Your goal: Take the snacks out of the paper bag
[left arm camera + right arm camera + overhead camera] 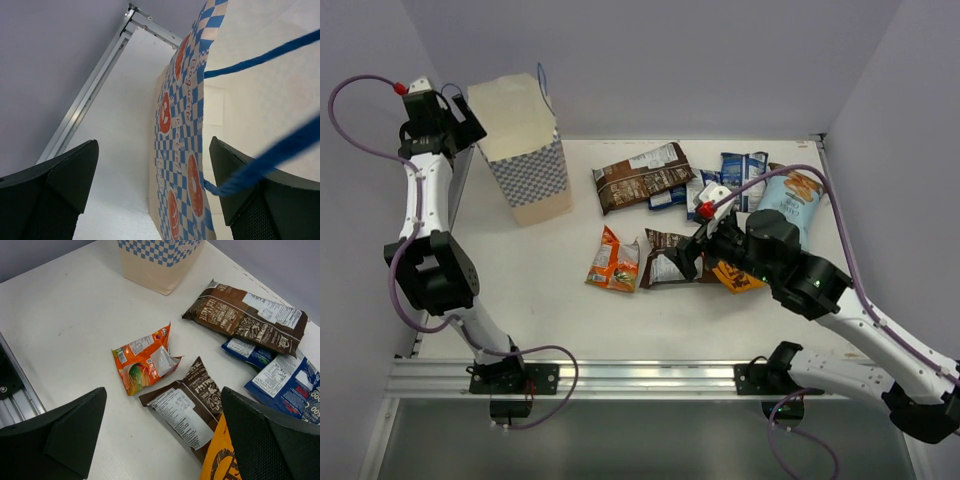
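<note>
While the paper bag (525, 150) sits at the far left of the table (520, 310), its checkered band (532, 172) toward the base, we find the left gripper (154, 150) up at the bag's top left corner. Its jaws stand wide apart. In the left wrist view the checkered side of the bag runs up between the fingers, and a blue cord handle (260, 59) crosses close by one of them. Nothing is pinched, and we cannot tell whether the paper touches either finger.

All the snacks we can see lie out on the table, right of the bag. A large dark brown packet (642, 177) lies farthest back, with a small dark blue packet (668, 198) just beside it. A bigger dark blue packet (744, 168) and a light blue packet (792, 198) lie further right. Nearer to us lies an orange packet (613, 260), and just right of it a second dark brown packet (668, 262) lies against an orange-yellow packet (738, 278).

The right gripper (162, 395) hangs over those last two, its jaws spread wide and holding nothing.
</note>
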Robot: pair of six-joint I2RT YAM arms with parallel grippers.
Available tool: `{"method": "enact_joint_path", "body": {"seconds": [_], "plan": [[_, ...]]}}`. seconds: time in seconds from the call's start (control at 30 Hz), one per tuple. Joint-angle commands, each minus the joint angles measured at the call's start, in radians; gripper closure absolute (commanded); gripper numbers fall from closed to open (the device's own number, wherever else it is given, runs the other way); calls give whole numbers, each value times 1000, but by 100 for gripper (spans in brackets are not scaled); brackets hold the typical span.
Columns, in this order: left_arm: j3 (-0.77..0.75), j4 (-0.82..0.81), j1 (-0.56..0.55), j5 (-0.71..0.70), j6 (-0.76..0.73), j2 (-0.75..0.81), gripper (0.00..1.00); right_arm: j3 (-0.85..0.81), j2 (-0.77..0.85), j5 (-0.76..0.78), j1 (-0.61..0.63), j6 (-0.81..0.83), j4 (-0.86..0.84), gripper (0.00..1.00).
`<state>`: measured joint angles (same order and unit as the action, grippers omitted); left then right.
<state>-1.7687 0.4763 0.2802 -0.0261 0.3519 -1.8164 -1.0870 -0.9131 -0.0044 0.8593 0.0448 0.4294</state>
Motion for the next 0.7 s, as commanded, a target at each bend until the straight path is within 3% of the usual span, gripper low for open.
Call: {"method": "enact_joint_path", "body": {"seconds": [0.0, 0.27, 0.43, 0.5, 0.67], "plan": [[29, -18, 7, 74, -5, 117, 0, 9, 42, 35, 4, -14, -7, 1], [41, 63, 7, 216, -2, 276, 0, -25, 109, 158, 4, -52, -14, 1], [101, 136, 1, 301, -19, 510, 0, -47, 192, 471, 4, -177, 11, 1], [184, 137, -19, 284, -31, 601, 0, -42, 230, 546, 4, -175, 11, 1], [313, 125, -211, 126, -96, 883, 0, -62, 350, 662, 4, -120, 54, 1]]}}
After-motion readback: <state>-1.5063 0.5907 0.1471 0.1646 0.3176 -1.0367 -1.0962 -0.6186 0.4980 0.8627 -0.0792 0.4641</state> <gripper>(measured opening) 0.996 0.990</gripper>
